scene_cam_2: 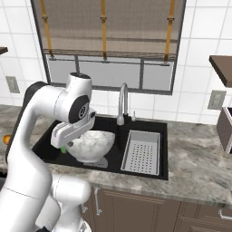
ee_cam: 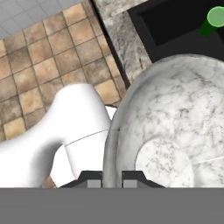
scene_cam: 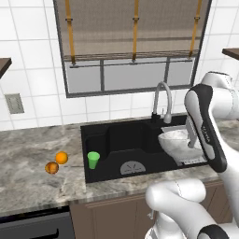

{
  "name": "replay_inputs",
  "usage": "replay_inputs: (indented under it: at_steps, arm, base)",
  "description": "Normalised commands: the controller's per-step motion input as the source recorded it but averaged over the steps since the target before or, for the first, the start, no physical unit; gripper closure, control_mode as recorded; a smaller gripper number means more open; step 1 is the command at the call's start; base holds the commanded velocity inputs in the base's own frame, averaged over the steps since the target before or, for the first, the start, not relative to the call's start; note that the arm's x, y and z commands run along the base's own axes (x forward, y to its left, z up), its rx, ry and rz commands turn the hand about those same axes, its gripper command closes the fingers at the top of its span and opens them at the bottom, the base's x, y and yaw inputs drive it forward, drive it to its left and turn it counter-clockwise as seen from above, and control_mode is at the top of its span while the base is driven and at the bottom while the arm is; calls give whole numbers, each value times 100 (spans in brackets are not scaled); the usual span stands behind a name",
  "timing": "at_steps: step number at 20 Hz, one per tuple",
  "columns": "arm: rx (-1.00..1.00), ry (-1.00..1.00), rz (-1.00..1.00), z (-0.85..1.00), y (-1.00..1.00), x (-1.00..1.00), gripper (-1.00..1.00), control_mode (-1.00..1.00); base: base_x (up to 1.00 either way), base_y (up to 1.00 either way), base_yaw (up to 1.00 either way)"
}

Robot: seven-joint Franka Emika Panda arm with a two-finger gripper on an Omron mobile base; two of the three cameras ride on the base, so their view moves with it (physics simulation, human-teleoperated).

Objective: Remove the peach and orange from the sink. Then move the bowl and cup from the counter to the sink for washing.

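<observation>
A grey marbled bench (scene_cam: 32, 182) runs beneath a window (scene_cam: 133, 77) with a roller blind (scene_cam: 133, 28). A perforated drainer tray (scene_cam_2: 141, 152) lies near a wall socket (scene_cam_2: 216, 100).

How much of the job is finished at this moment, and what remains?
Done: the peach and the orange lie on the counter left of the sink, and the cup stands inside the basin. In hand: the gripper is shut on the rim of the bowl, which hangs over the sink. Left: lower the bowl into the basin and release it.
</observation>
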Motion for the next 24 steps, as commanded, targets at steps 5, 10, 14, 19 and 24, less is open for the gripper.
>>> replay_inputs:
  at_steps: [5,10,14,19,24]
  arm:
    - [4,0,3,0,30,12,100,-100]
    - [2,0,4,-3,26,22,100,-100]
    - [5,0,4,-3,20,24,100,-100]
    - [8,0,5,-9,16,25,100,-100]
    - [7,0,6,-15,9,28,100,-100]
  base:
    - [0,0,0]
    - [0,0,0]
    - [0,0,0]
    - [0,0,0]
    - [0,0,0]
